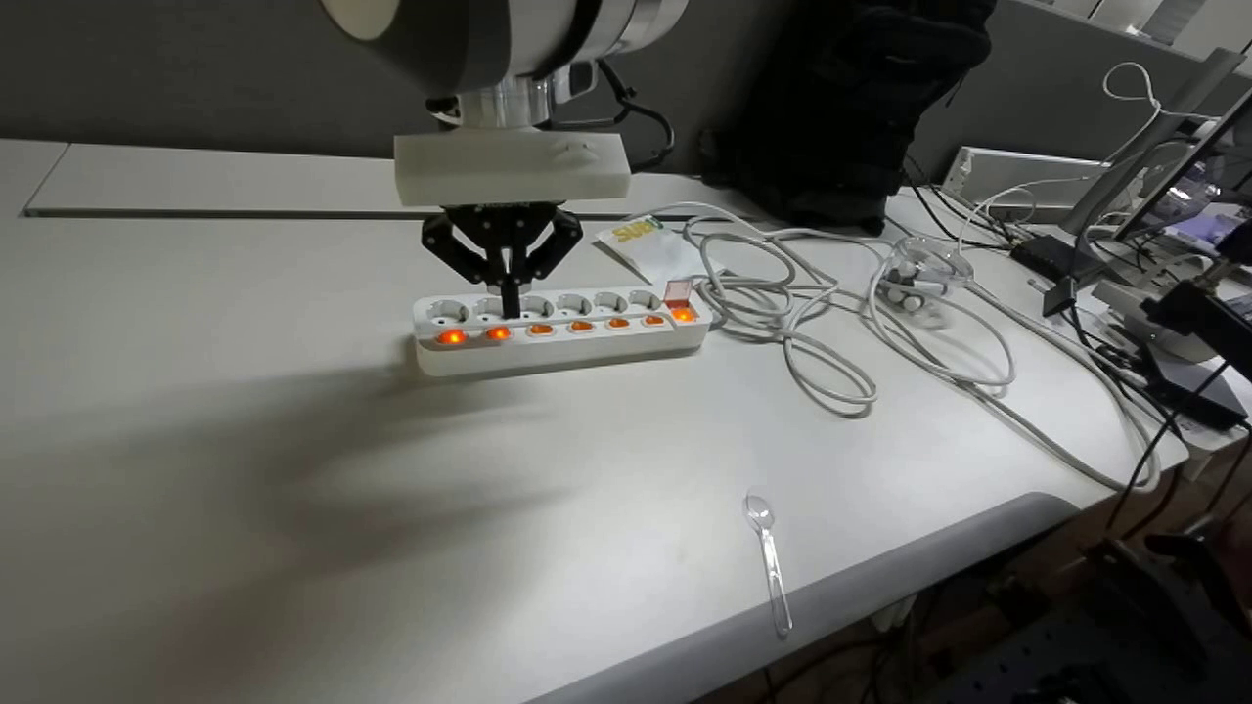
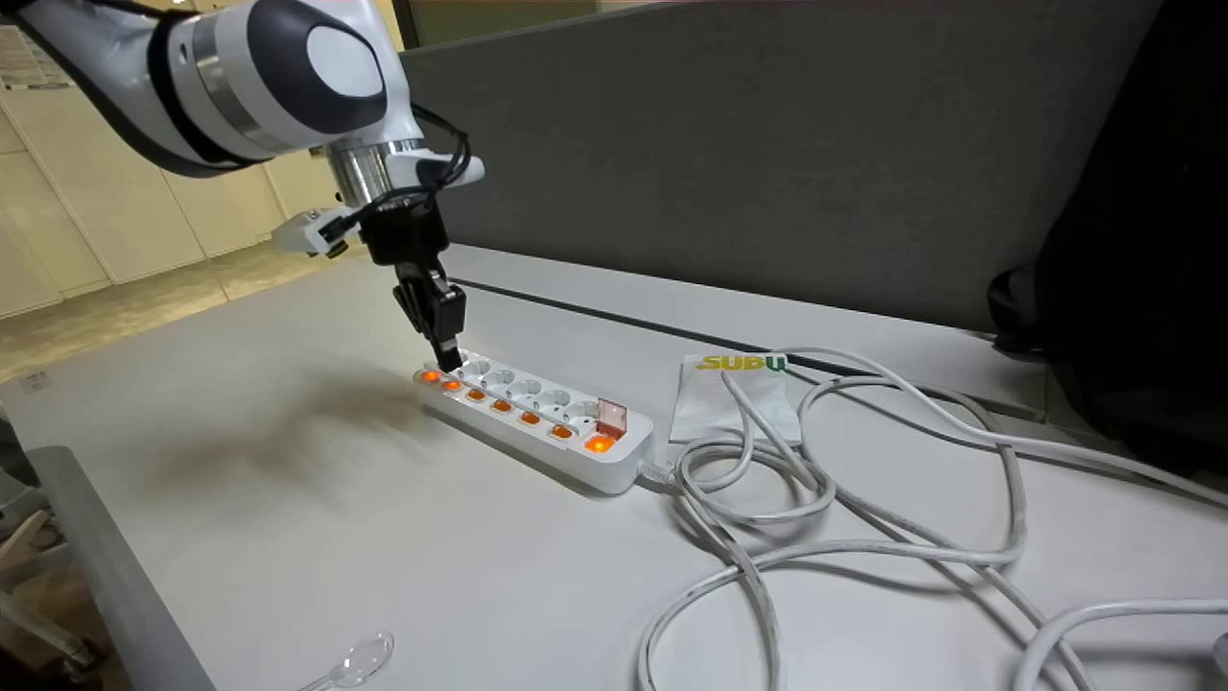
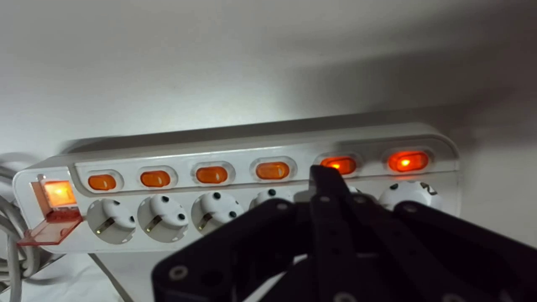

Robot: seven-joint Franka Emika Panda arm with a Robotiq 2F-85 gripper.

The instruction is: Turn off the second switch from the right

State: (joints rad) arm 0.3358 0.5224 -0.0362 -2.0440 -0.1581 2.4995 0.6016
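A white power strip lies on the table with a row of orange switches; it also shows in an exterior view. In the wrist view the second switch from the right glows red, as does the rightmost switch. Several switches left of them, such as the third from the right, are unlit. My gripper is shut and empty, fingertips together. It points down over the strip beside the second switch and overlaps its lower left edge in the wrist view. Contact cannot be told. It shows in both exterior views.
A lit main switch with an open red cover sits at the strip's far end. Coiled white cable, a paper napkin and a black backpack lie beyond it. A clear spoon lies near the table edge.
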